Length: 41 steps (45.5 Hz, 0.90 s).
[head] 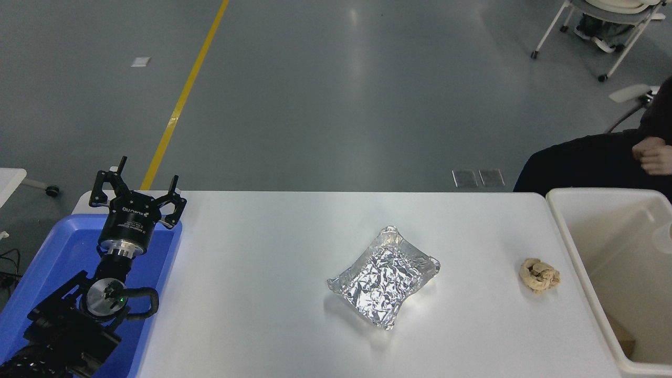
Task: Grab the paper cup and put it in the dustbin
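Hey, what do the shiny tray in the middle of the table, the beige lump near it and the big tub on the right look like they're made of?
The shiny tray looks like aluminium foil: silver, creased, mirror-bright glints. The beige lump appears to be crumpled paper, matte with soft folds, though tissue or cloth is possible. The big tub seems moulded plastic: off-white, smooth, faintly glossy, with a thick rounded rim.
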### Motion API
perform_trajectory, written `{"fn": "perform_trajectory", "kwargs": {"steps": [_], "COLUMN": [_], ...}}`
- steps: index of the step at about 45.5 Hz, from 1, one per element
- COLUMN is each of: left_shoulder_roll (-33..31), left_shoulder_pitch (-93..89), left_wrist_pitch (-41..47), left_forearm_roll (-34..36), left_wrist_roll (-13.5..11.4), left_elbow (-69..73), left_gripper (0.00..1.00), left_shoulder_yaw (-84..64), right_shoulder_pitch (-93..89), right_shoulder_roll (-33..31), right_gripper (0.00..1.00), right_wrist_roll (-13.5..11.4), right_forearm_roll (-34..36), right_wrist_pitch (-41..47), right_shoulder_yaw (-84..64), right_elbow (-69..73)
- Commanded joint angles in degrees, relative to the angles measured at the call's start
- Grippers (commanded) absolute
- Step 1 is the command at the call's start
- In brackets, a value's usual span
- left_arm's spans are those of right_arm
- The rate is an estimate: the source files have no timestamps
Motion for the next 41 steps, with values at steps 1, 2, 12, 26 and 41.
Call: {"fn": "perform_trajectory", "kwargs": {"steps": [1, 2, 12, 26, 41], "left_shoulder_roll": [0.0, 0.0, 0.0, 0.0, 0.0], "left_shoulder_pitch": [0.0, 0.0, 0.0, -0.1, -0.1], "left_wrist_pitch": [0.0, 0.0, 0.0, 0.0, 0.0], "left_forearm_roll": [0.0, 0.0, 0.0, 0.0, 0.0], "left_wrist_roll": [0.0, 0.0, 0.0, 0.0, 0.0], "left_elbow": [0.0, 0.0, 0.0, 0.0, 0.0], "left_gripper": [1.0, 1.0, 1.0, 1.0, 1.0], "left_shoulder_yaw": [0.0, 0.0, 0.0, 0.0, 0.1], "right_shoulder_pitch": [-11.7, -11.9, -12.8, -15.0, -14.3], "right_shoulder_roll": [8.4, 8.9, 11.5, 13.8, 13.3], "right_gripper": [0.0, 0.0, 0.0, 0.01, 1.0], "right_wrist_roll": [-0.2, -0.3, -0.4, -1.6, -1.3], "right_forearm_roll": [6.5, 7.4, 9.2, 9.2, 9.6], "right_wrist_pitch": [-4.3, -4.7, -6.8, -8.6, -7.9], "right_shoulder_yaw": [9.1, 9.1, 9.4, 11.6, 10.5], "right_elbow": [-10.0, -10.5, -12.4, -13.1, -12.9]}}
